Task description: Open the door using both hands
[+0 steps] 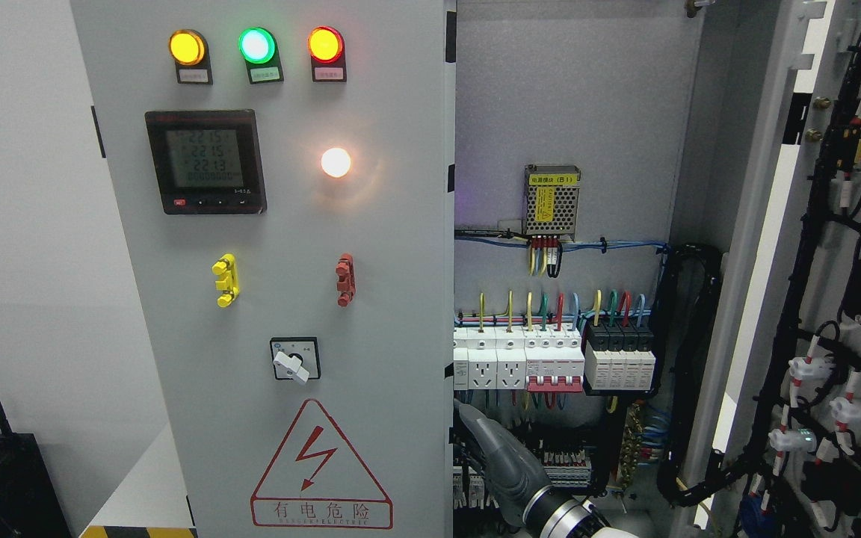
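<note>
Doors: at three o'clock our right door (pixel 834 284) stood open; at five, our right hand (pixel 501 459), grip unreadable, neared the left door (pixel 281 246).

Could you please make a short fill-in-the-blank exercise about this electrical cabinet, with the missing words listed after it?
1. The right door of the cabinet stands ____.
2. The middle indicator lamp of the three at the top of the left door glows ____.
3. The warning triangle on the left door shows a red ____ bolt.
4. The robot hand touches the left door's ____ edge.

Missing words: open; green; lightning; right
</note>
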`<state>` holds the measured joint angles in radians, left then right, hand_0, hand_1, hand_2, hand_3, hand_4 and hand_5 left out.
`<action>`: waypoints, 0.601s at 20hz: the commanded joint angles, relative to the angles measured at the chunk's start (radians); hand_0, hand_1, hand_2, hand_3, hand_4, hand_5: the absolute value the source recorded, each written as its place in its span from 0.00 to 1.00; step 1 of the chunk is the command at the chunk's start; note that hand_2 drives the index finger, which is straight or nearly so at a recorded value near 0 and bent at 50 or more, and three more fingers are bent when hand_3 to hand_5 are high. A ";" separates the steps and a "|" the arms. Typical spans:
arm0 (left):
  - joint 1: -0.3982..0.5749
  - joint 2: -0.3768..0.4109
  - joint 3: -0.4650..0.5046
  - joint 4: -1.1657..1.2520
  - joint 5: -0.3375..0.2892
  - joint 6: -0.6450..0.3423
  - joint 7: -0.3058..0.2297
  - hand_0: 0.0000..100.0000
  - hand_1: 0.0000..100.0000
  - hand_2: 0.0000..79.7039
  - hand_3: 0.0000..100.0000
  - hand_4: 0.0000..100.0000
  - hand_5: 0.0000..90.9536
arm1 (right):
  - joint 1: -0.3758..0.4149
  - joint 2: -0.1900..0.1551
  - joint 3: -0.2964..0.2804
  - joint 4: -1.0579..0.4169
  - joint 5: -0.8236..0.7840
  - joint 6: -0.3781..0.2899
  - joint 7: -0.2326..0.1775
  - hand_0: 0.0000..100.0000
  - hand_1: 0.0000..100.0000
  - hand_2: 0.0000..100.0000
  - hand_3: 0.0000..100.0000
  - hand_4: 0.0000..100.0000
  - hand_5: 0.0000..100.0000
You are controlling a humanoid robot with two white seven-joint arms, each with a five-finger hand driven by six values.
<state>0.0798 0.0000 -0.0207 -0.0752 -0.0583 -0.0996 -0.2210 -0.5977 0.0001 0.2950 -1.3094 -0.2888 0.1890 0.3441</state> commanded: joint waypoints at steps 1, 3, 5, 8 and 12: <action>0.000 -0.026 -0.015 0.000 0.000 0.006 0.000 0.00 0.00 0.00 0.00 0.00 0.00 | -0.014 0.024 -0.004 0.035 -0.007 -0.003 0.003 0.38 0.00 0.00 0.00 0.00 0.00; 0.000 -0.026 -0.015 0.000 0.000 0.006 0.000 0.00 0.00 0.00 0.00 0.00 0.00 | -0.019 0.024 -0.004 0.039 -0.007 -0.005 0.009 0.38 0.00 0.00 0.00 0.00 0.00; 0.000 -0.026 -0.015 0.000 0.000 0.006 0.000 0.00 0.00 0.00 0.00 0.00 0.00 | -0.020 0.024 -0.004 0.044 -0.007 -0.005 0.026 0.38 0.00 0.00 0.00 0.00 0.00; 0.000 -0.026 -0.013 0.000 0.000 0.006 0.000 0.00 0.00 0.00 0.00 0.00 0.00 | -0.025 0.024 -0.004 0.053 -0.007 -0.005 0.027 0.38 0.00 0.00 0.00 0.00 0.00; 0.000 -0.026 -0.015 0.000 0.000 0.006 0.000 0.00 0.00 0.00 0.00 0.00 0.00 | -0.027 0.024 -0.004 0.056 -0.026 -0.005 0.029 0.38 0.00 0.00 0.00 0.00 0.00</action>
<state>0.0798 0.0000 -0.0195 -0.0752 -0.0583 -0.0940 -0.2210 -0.6188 0.0000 0.2928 -1.2772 -0.2986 0.1847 0.3710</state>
